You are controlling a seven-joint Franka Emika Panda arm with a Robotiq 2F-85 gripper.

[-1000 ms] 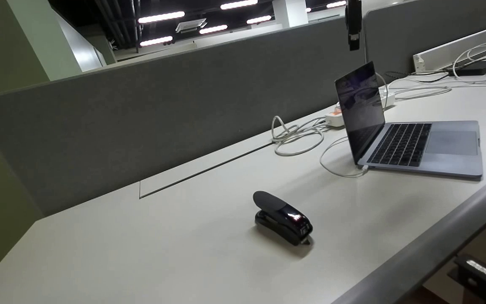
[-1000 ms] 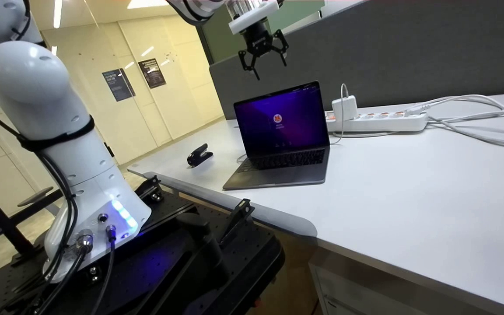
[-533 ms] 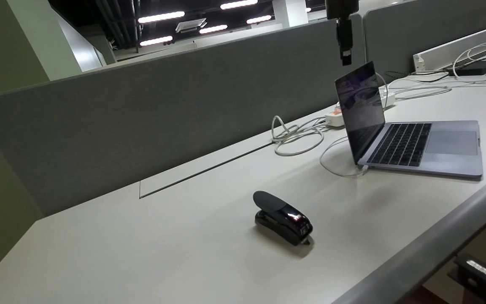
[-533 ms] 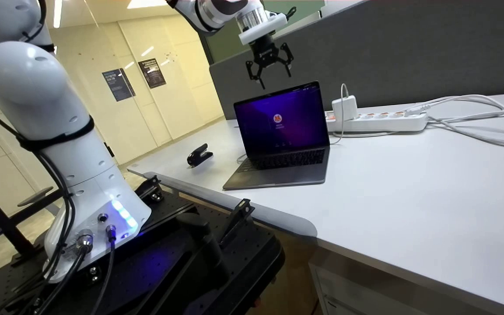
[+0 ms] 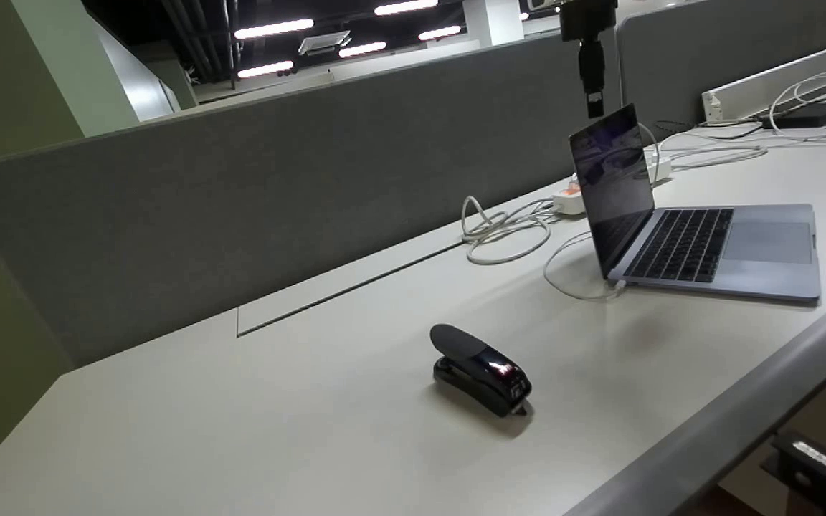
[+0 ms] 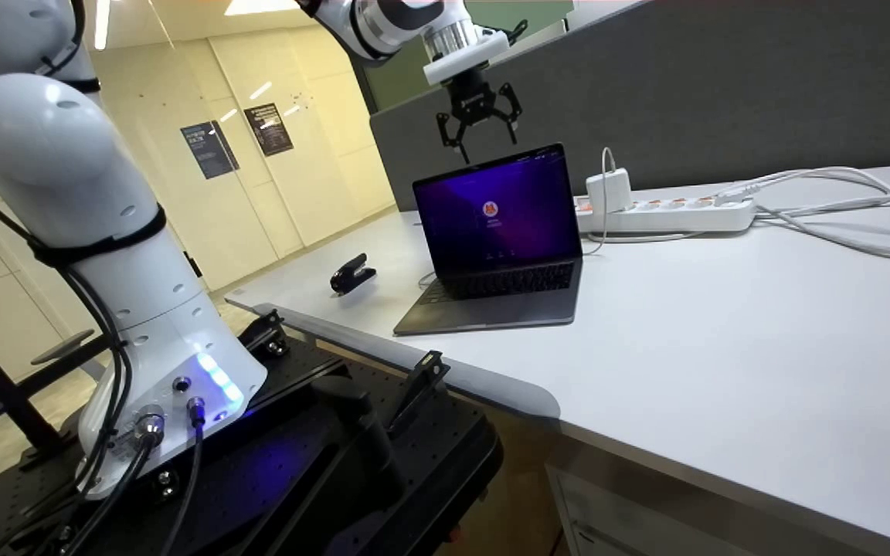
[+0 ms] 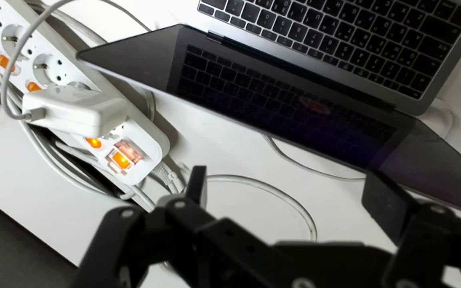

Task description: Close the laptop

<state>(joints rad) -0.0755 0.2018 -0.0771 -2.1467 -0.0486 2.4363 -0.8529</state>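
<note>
The silver-grey laptop (image 5: 692,247) stands open on the white desk, its lid upright and tilted slightly back. Its lit purple screen shows in an exterior view (image 6: 499,224). In the wrist view the laptop (image 7: 286,96) fills the upper right, with screen and keyboard visible. My gripper (image 6: 490,150) is open and empty, pointing down just above and apparently behind the lid's top edge. In an exterior view the gripper (image 5: 595,106) hangs close to the middle of the lid's top edge. In the wrist view the fingers (image 7: 286,180) are wide apart, with the right finger overlapping the lid's edge; contact cannot be told.
A black stapler (image 5: 481,371) lies on the desk beside the laptop. A white power strip (image 6: 669,216) with a charger (image 7: 76,110) and loose cables lies behind it. A charging cable runs to the laptop's side. A grey partition (image 5: 277,201) borders the desk's back.
My gripper has come down and slightly to the right in an exterior view, closer to the lid's top edge. The movement is smaller in the last half second. The laptop and stapler have not moved.
</note>
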